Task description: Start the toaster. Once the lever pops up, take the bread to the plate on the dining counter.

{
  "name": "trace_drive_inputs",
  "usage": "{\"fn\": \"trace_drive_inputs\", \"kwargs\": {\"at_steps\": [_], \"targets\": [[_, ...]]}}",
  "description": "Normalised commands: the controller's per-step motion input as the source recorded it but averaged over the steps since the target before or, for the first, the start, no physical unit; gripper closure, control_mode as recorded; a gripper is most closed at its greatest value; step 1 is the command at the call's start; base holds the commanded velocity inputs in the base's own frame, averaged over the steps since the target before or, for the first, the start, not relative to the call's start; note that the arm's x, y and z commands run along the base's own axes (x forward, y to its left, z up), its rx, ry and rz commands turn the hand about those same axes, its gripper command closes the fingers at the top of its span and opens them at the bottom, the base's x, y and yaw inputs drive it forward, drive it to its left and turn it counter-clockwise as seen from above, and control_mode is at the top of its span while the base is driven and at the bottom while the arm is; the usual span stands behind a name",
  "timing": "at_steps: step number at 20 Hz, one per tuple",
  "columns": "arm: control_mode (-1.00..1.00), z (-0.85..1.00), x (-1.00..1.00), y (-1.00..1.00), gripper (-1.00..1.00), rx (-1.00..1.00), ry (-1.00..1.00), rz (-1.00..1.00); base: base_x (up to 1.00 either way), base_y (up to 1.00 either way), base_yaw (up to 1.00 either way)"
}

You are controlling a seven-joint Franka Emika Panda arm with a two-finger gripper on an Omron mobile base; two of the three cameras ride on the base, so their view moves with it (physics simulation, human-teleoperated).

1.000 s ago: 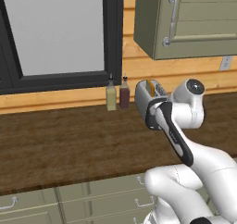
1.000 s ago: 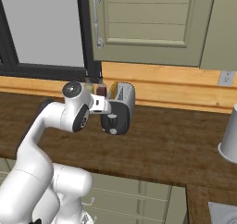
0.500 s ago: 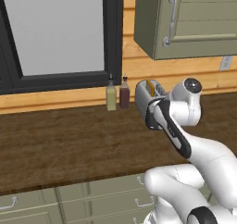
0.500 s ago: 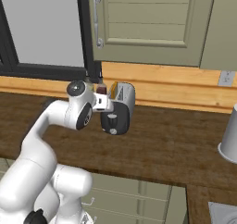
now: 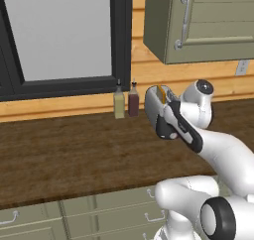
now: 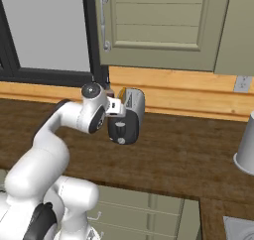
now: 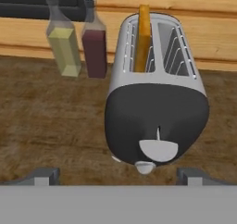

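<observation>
The silver-grey toaster (image 7: 157,91) stands on the wood counter by the back wall, its black end panel facing me. A pale lever (image 7: 158,150) sits low on that panel, with a small knob under it. The bread (image 7: 144,38) stands upright in the left slot and sticks out above it. My gripper (image 7: 119,176) is open, with one fingertip on each side of the panel and nothing between them. From the base, the toaster (image 5: 154,102) (image 6: 133,107) sits just beyond my hand (image 6: 116,107), and the bread (image 6: 122,93) peeks out. The plate and dining counter are out of view.
Two small bottles, one yellow (image 7: 62,45) and one dark red (image 7: 95,42), stand against the wall just left of the toaster. A grey cup (image 6: 245,150) stands far right on the counter. A wall cabinet (image 5: 198,23) hangs overhead, and a window (image 5: 59,35) is to the left.
The arm has shifted only slightly near the toaster. The toaster, bread and bottles have not moved, and the gripper stays open.
</observation>
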Motion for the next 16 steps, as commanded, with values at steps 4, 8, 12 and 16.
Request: {"fn": "trace_drive_inputs", "kwargs": {"at_steps": [4, 8, 12, 16], "targets": [[-1.00, -0.23, 0.12, 0.00, -1.00, 0.01, 0.04, 0.00, 0.00, 0.00, 0.00], [-1.00, -0.29, 0.03, 0.00, -1.00, 0.00, 0.01, 0.00, 0.00, 0.00, 0.00], [-1.00, -0.27, 0.00, -0.06, -1.00, 0.00, 0.00, 0.00, 0.00, 0.00, 0.00], [-1.00, -0.16, 0.03, -0.09, -1.00, 0.00, 0.00, 0.00, 0.00, 0.00, 0.00]]}}
